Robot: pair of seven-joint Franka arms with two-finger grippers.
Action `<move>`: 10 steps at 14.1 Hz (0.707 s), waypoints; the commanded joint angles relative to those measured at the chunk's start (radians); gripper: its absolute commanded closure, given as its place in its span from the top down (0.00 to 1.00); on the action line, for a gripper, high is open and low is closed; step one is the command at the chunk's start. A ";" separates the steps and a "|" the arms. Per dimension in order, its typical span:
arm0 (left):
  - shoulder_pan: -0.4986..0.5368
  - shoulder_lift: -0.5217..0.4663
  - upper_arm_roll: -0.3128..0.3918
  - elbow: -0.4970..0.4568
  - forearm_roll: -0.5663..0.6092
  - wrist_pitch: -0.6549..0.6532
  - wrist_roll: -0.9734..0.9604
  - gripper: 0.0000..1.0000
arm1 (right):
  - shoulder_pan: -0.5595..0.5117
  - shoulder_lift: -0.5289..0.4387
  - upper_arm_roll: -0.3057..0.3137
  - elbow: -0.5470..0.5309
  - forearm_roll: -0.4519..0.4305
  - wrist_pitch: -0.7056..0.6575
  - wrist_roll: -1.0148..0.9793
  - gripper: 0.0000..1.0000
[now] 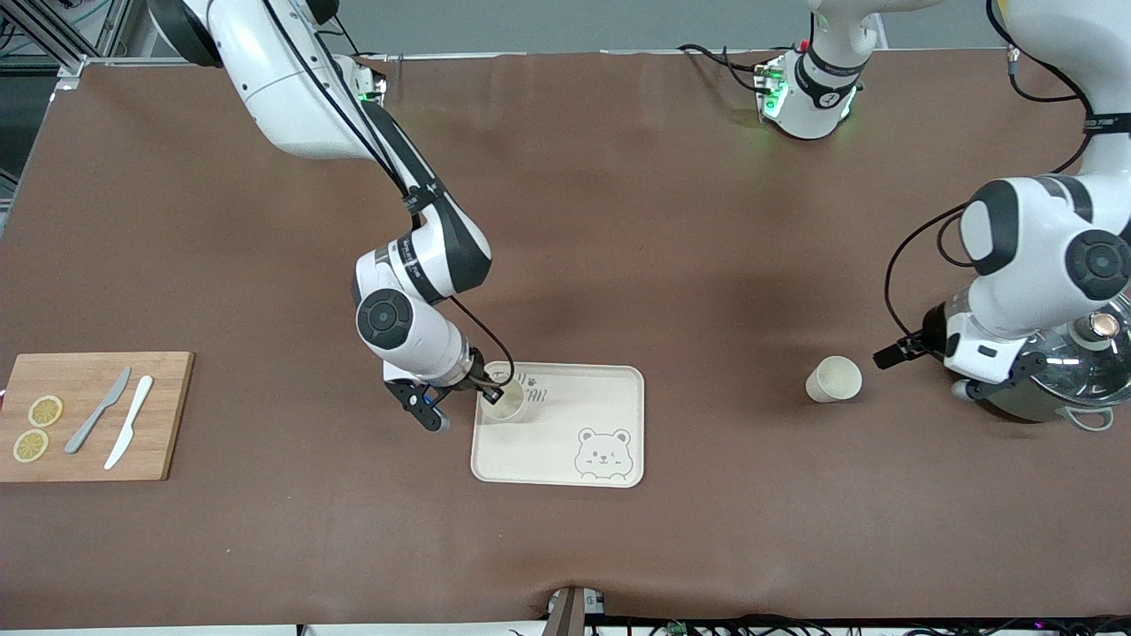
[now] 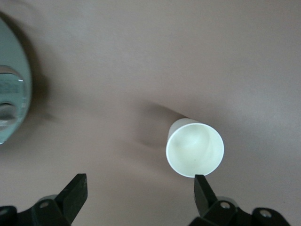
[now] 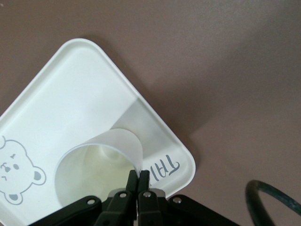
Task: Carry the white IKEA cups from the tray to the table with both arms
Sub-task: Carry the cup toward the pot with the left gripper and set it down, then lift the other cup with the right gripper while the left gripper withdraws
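My right tool (image 1: 489, 389) pinches rim of cup (image 1: 504, 399) standing on tray (image 1: 565, 442), one finger inside, one outside. To do well: lift straight, keep cup upright, clear tray lip before carrying to tabletop (image 1: 618, 221). Second cup (image 1: 832, 379) stands on tabletop toward left arm's end; my left tool (image 2: 141, 197) spread wide, cup well below its fingertips, free.
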 commanded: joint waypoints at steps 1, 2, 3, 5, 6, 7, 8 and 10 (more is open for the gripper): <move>0.030 -0.015 -0.002 0.060 -0.023 -0.086 0.006 1.00 | -0.013 -0.017 -0.002 0.075 0.020 -0.117 0.004 0.00; 0.038 -0.035 -0.003 0.066 -0.023 -0.103 0.008 1.00 | -0.029 -0.020 -0.005 0.118 0.017 -0.221 0.001 0.00; 0.041 -0.051 -0.002 0.070 -0.023 -0.116 0.008 1.00 | -0.049 -0.023 -0.010 0.150 0.005 -0.324 -0.026 0.00; 0.039 -0.072 -0.005 0.109 -0.023 -0.170 0.005 1.00 | -0.118 -0.105 -0.010 0.113 0.008 -0.407 -0.243 0.00; 0.038 -0.080 -0.008 0.133 -0.025 -0.221 0.005 1.00 | -0.162 -0.154 -0.010 0.056 0.008 -0.434 -0.352 0.00; 0.033 -0.087 -0.013 0.148 -0.025 -0.270 -0.009 1.00 | -0.199 -0.203 -0.011 -0.004 0.005 -0.447 -0.457 0.00; 0.033 -0.101 -0.028 0.158 -0.025 -0.310 -0.032 1.00 | -0.222 -0.245 -0.019 -0.069 -0.010 -0.446 -0.559 0.00; 0.035 -0.127 -0.068 0.159 -0.025 -0.361 -0.084 1.00 | -0.294 -0.306 -0.025 -0.156 -0.064 -0.441 -0.745 0.00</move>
